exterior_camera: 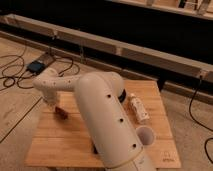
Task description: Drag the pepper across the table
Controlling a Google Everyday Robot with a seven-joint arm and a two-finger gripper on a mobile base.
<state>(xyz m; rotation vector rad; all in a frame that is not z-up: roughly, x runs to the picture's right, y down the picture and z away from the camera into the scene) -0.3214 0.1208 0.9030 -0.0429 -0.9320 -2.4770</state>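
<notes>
1. Markings. No brand name or label text is showing legibly. A small dark mark (164, 159) is sitting on the near corner of the table (60, 147), far to the picture-right of the gripper and closer to the camera; its characters cannot be read. A white bottle-like item (139, 109) is carrying brownish print that cannot be read either.

2. Count. One pepper (61, 113), one bottle-like item, one white cup (145, 134) and one black block (94, 148) are lying on the table. One white arm (102, 112) is crossing the view. One dark box (36, 66) with cables is resting on the floor beyond the gripper.

3. Gripper. The gripper (53, 104) is hanging below the wrist at the far-left part of the table, tip down at the surface. Its jaws are standing closed. Whether they are pinching the pepper cannot be told.

4. Pepper. The pepper is being dragged along the table at the gripper's tip, just to its picture-right and slightly nearer the camera, touching it. Its long axis is running roughly from far-left to near-right. Which end is the tapered one cannot be told.

5. Other items. The bottle-like item and the cup are lying well apart from the gripper, beyond the arm toward picture-right. The block is showing only partly, under the arm, nearer the camera than the gripper.
</notes>
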